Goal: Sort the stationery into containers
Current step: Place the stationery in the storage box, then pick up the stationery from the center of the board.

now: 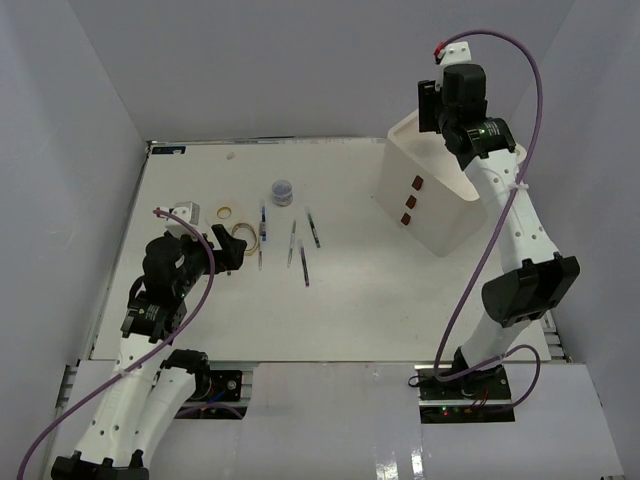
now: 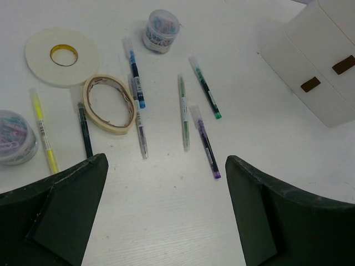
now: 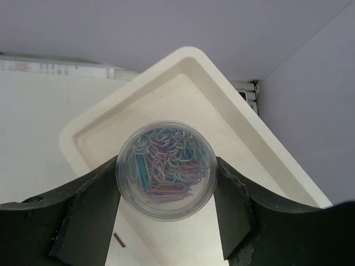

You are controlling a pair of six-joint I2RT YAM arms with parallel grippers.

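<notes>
Jar (image 3: pixel 166 170) in right pincer (image 3: pixel 166 188), held above tray (image 3: pixel 186 94)

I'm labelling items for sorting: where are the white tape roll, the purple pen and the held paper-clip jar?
white tape roll (image 2: pixel 40 58), left wrist view, flat white face.
purple pen (image 2: pixel 205 143), left wrist view, mid-barrel.
paper-clip jar (image 3: pixel 166 170), right wrist view, centre of clear end.
</notes>
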